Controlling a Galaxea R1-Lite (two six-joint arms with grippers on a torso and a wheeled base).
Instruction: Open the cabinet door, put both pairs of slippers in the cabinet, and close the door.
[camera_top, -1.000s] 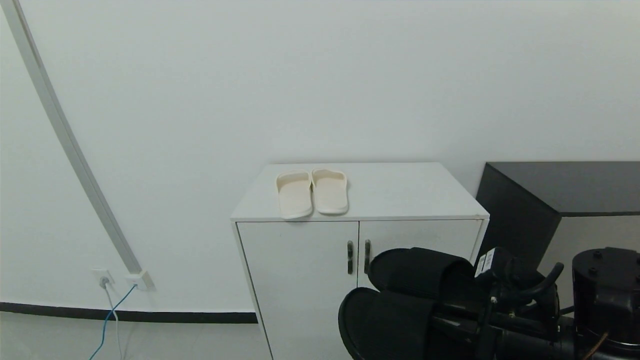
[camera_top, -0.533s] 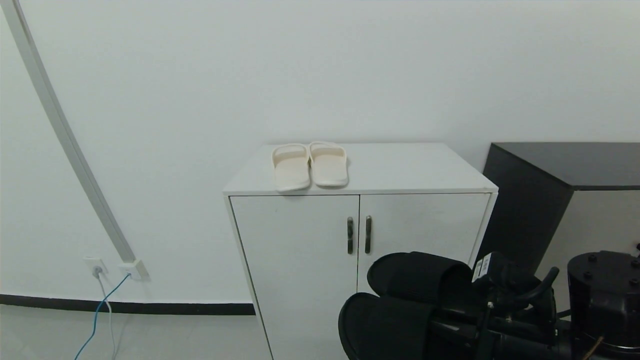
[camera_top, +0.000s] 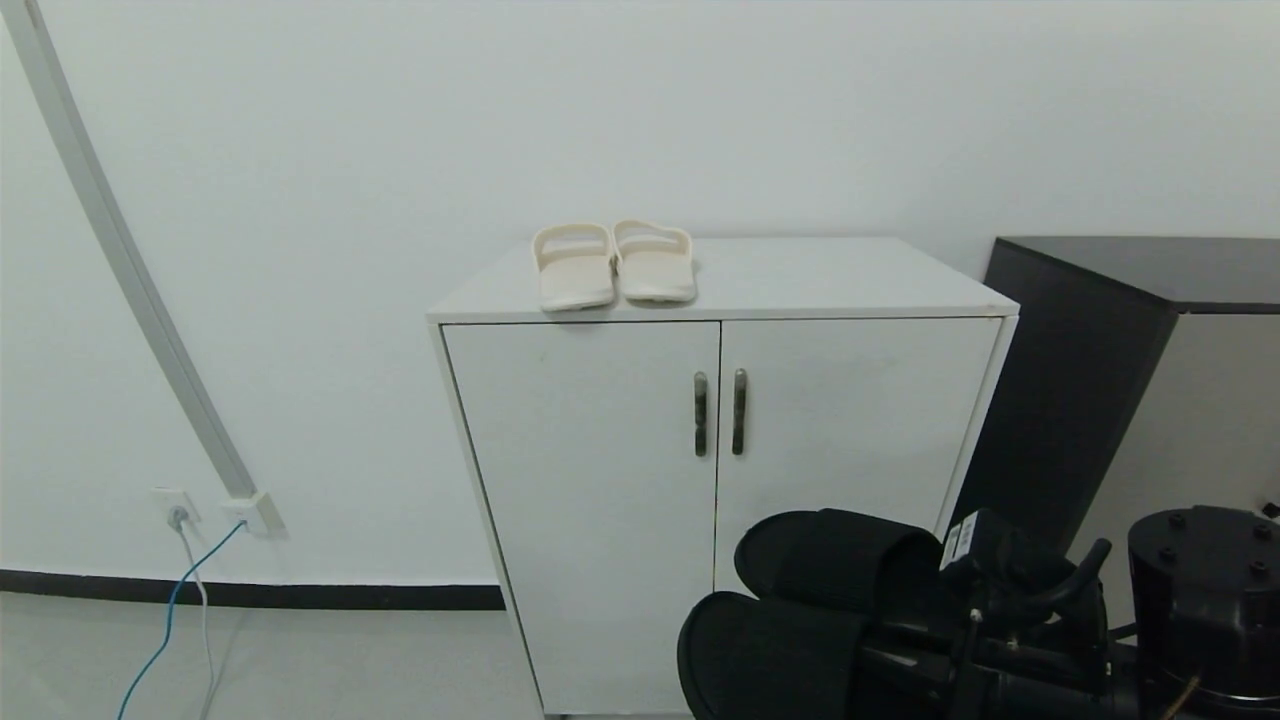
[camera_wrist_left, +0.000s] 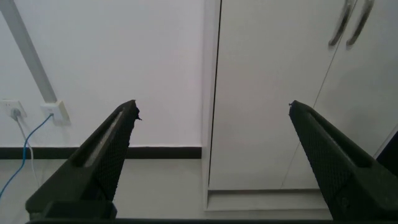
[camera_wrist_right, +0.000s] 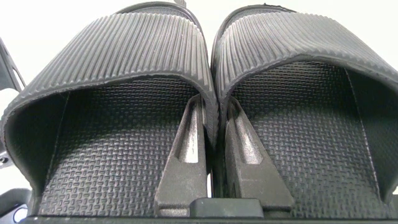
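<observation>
Black right arm (camera_top: 1040, 690) carries white label (camera_top: 962, 538), looped cable (camera_top: 1085, 565), screw-studded round housing (camera_top: 1200, 590); left claw (camera_wrist_left: 212, 107) is black, cross-hatched.

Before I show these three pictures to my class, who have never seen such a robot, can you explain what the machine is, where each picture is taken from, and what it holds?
This is a wheeled robot with two arms. Each arm ends in an end effector, which is a two-pronged clamp. The wide picture comes from a camera on the robot's head. It looks at a closed white cabinet with a pair of cream slippers lying on its top. The other two pictures come from cameras on the wrists. The left wrist view looks out through the left end effector, which is open and empty, toward the cabinet's lower part. The right wrist view shows the right end effector clamped on a pair of black slippers, pinching their inner walls together. The head view shows that pair low on the right.
</observation>
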